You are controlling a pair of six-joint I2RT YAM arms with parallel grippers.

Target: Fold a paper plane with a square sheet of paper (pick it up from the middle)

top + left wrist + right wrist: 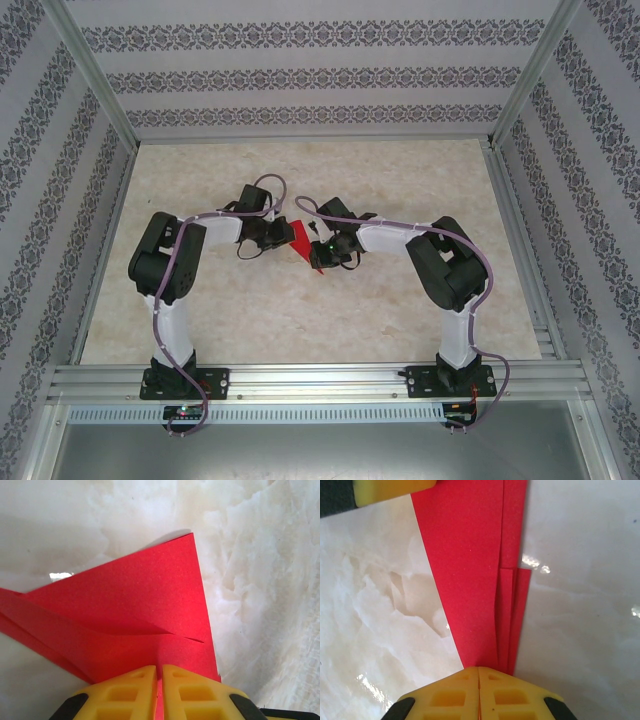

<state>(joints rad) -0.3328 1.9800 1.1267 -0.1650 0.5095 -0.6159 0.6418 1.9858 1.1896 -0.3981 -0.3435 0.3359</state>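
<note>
**A:** Where is the folded red paper [302,241] sitting?

**B:** Top view: it is spanning the gap between the two wrists, near the middle of the pale marbled table [300,340]. It is showing as a narrow wedge, with the wide end toward the left arm and the taper toward the right arm.

**A:** State of the left gripper [159,674]?

**B:** Its wrist camera is showing both yellow fingers [125,692] slightly apart with the paper's edge sitting loosely between them, so it is not clamping the paper. Several layers are fanning out from the fingers. One flap is ending in a slanted edge just above the fingers, and a corner is pointing away from the camera.

**A:** And the right gripper [478,672]?

**B:** Different reading. Its own fingers are meeting tip to tip, and the narrow end of the paper is running straight into the seam between them. It is gripping the paper. At least three overlapping strips are showing, with their edges nearly parallel.

**A:** Anything at the far end of that view?

**B:** A yellow fingertip [390,486] of the left gripper is sitting in the top left corner, at the paper's wide end.

**A:** Is the paper touching the table?

**B:** Cannot tell. The marble behind it is looking soft and blurred in both wrist views.
</note>
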